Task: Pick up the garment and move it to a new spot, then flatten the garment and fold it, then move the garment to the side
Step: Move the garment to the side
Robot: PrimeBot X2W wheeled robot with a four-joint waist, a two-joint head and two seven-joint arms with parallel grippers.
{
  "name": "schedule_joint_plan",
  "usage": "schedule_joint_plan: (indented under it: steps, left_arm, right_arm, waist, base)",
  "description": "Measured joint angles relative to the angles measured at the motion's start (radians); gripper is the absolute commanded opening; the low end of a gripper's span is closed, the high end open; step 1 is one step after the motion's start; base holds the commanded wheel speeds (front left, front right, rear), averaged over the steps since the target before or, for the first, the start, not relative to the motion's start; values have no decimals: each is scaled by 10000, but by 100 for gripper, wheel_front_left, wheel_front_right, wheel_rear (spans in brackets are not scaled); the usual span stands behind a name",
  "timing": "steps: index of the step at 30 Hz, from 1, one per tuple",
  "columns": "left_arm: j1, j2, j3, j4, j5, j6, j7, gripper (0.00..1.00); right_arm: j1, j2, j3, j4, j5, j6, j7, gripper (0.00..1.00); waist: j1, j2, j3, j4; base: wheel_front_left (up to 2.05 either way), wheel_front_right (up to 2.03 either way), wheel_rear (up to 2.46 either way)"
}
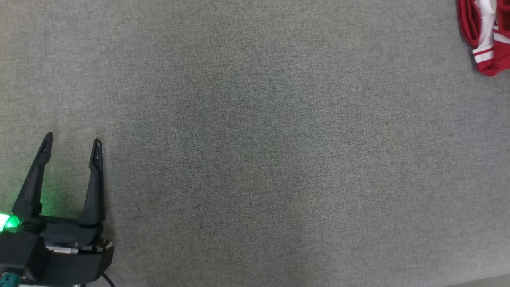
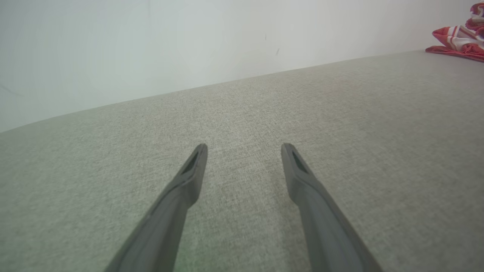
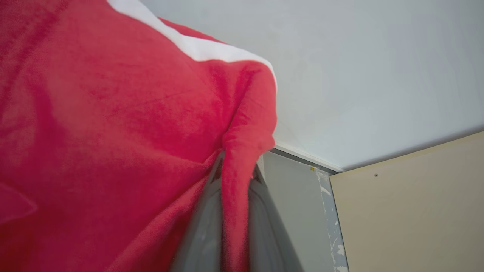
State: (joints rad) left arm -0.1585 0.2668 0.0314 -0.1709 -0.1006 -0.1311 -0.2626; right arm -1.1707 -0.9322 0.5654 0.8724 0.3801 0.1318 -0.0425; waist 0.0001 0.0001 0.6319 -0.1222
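Gripping a fold of the red-and-white garment (image 3: 113, 132), the right gripper (image 3: 237, 170) has its fingers pinched narrow on the cloth. Garment bunched at the far right corner of the grey fabric surface (image 1: 255, 143). Left gripper (image 1: 72, 139) spread wide, nothing between its fingers, well apart from the garment. A wide stretch of surface lies between them. The far edge meets a pale wall (image 2: 151, 45).
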Motion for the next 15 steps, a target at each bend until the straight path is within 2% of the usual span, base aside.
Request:
schedule_joint_plan:
  steps: [1, 2, 3, 4, 12, 15]
  left_arm:
    - [-6, -6, 21, -15, 12, 0, 0, 100]
    - [-6, -10, 35, -31, 13, 0, 0, 100]
    - [-6, -13, 52, -46, 13, -6, 0, 100]
    - [-7, -27, 65, -61, 13, -6, 0, 100]
    - [-21, -213, 165, 174, 35, -6, 0, 100]
    - [72, -376, 284, 357, -8, -6, 2, 100]
  right_arm:
    - [0, 33, -38, 61, -10, 0, -15, 7]
    - [0, 69, -61, 121, -48, 0, -31, 38]
    - [0, 90, -92, 142, -165, 0, -173, 79]
    - [-25, 123, -176, 188, -244, 0, -303, 100]
    - [-518, 439, -857, 652, -1486, 0, -1266, 100]
    - [-544, 886, -1126, 589, -1496, 0, -1668, 100]
  waist:
    - [0, 0, 41, 0]
    - [0, 0, 69, 3]
    - [0, 0, 84, 10]
    - [0, -1, 93, 17]
    - [0, 0, -211, 43]
    - [0, 0, -529, 59]
  base:
    - [0, 0, 0]
    - [0, 0, 0]
    - [0, 0, 0]
    - [0, 0, 0]
    - [0, 0, 0]
    - [0, 0, 0]
